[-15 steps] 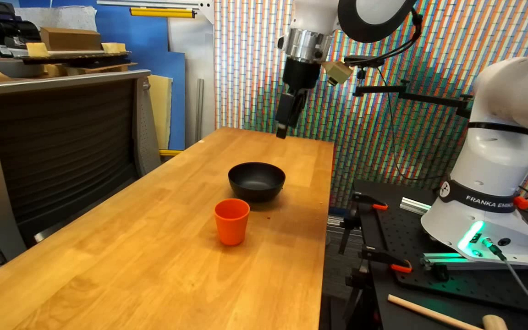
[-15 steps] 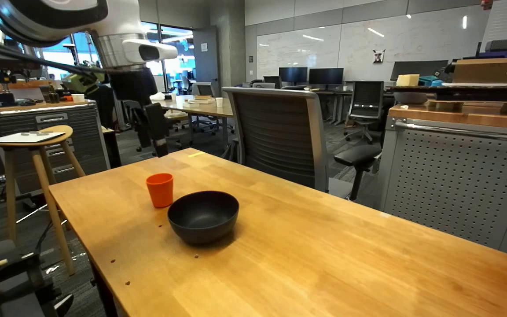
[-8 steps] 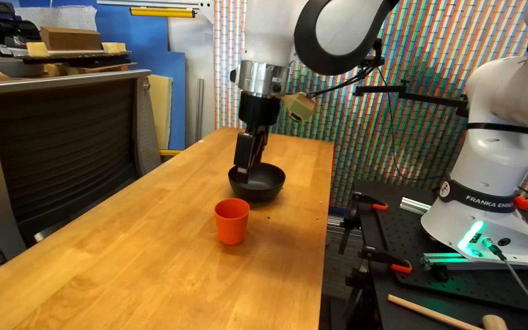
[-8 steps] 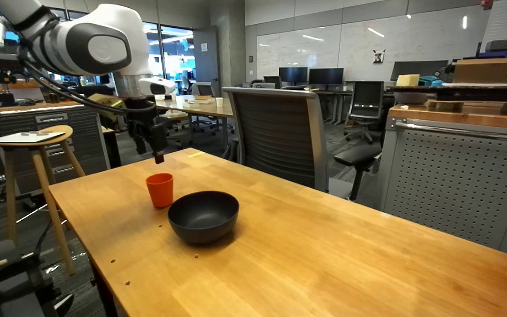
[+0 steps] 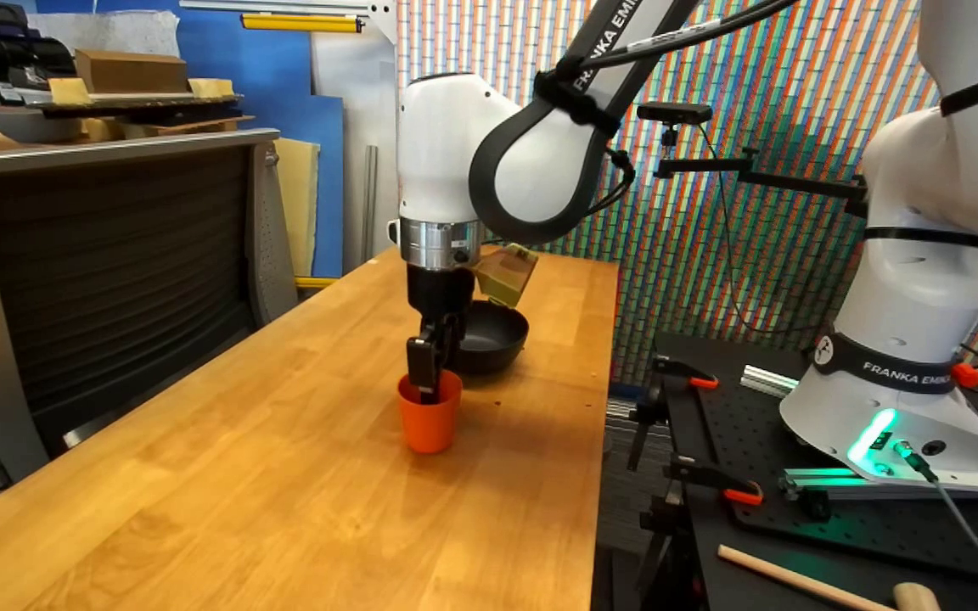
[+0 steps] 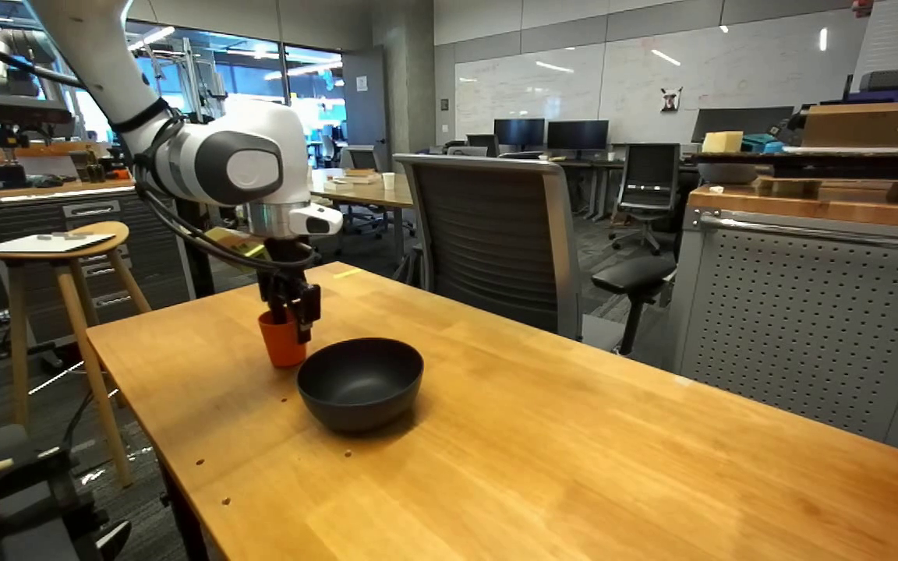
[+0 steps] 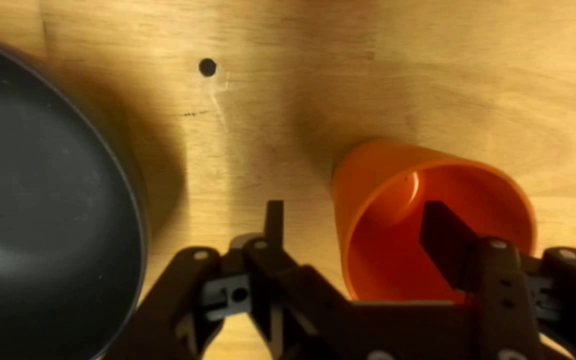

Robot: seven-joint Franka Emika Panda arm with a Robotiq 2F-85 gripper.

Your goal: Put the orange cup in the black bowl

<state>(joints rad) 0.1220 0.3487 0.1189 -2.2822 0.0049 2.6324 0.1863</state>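
The cup (image 7: 393, 235) is found upright on the desk (image 6: 574, 460), just beside the bowl (image 6: 360, 386). The end effector (image 7: 354, 215) is spread, one finger (image 7: 445, 240) being placed within the cup's mouth, the other outside its wall. The approach is judged nearly done; gripping, lifting, carrying and releasing are left. On the robot's base (image 5: 888, 424), "FRANKA EMIK" can be read, its ending hidden.

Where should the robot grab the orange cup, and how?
Probably pinch the orange cup by its upper wall facing the black bowl, from above: the cup stands upright and open-topped, with the open gripper straddling that wall, one finger over the cup's inside.
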